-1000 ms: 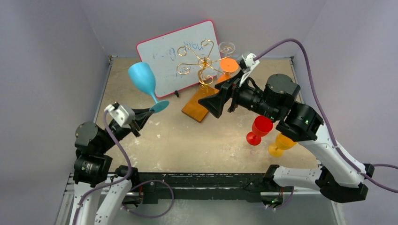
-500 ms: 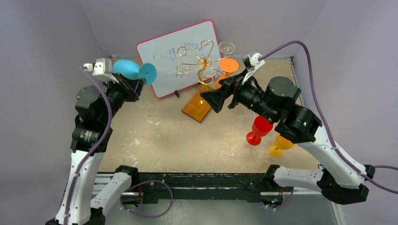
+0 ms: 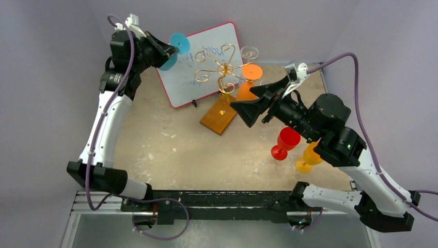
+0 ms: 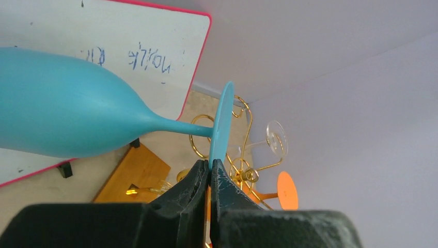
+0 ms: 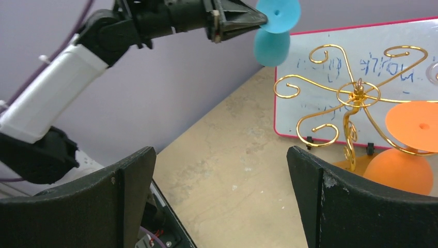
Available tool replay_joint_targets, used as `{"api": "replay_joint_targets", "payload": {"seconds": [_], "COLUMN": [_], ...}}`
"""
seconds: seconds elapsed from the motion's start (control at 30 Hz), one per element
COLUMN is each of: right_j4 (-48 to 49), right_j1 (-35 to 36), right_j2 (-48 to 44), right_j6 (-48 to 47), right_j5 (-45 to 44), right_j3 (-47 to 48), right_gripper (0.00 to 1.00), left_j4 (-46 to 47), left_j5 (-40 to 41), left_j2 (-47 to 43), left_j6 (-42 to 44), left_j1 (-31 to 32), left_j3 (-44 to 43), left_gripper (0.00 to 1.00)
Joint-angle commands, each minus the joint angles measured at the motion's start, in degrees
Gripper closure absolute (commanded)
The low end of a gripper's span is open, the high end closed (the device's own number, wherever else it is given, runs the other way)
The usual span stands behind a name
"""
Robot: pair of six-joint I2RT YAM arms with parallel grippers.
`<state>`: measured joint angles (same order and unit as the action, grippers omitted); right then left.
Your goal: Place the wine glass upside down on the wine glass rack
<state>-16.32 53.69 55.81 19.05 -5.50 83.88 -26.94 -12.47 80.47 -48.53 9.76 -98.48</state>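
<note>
The left hand clamps the foot rim of the blue wine glass — aloft by the whiteboard, bowl cut off (wrist view); the right hand is spread wide beside the wine glass rack.

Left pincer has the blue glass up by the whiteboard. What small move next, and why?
Probably ease the left pincer toward the wine glass rack, lining the stem up with a free scroll arm facing it. The pincer is shut on the foot rim of the blue wine glass, foot uppermost, but apart from the rack; the orange glass hangs on the other side.
</note>
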Motion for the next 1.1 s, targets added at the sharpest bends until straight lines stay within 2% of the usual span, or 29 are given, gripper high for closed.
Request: {"api": "replay_joint_targets", "payload": {"seconds": [0.0,0.17,0.33,0.73,1.07], "right_j4": [3.8,3.4,3.2,2.3,2.3], "right_j1": [0.4,0.3,0.3,0.3,0.3], "right_j2": [-2.1,-3.3,-3.8,-4.8,-5.0], "right_j6": [0.5,0.8,0.7,0.6,0.4], "right_j5": [-1.2,-1.2,-0.9,-1.5,-1.9], "right_j3": [-0.4,-0.6,-0.5,-0.2,0.0], "right_gripper": [0.00,0.00,0.00,0.00,0.00], "left_j4": [4.7,10.0,11.5,18.6,18.1], "left_j5": [-3.4,-3.9,-2.6,-7.1,-7.5], "left_j2": [3.2,7.3,11.1,19.1,21.9], "left_j6": [-9.4,-12.4,-13.4,-18.8,-19.3], "left_j1": [-0.2,-0.2,-0.1,2.3,5.4], "left_j3": [-5.8,-7.8,-10.2,-12.6,-13.8], "left_gripper": [1.00,1.00,1.00,1.00,1.00]}}
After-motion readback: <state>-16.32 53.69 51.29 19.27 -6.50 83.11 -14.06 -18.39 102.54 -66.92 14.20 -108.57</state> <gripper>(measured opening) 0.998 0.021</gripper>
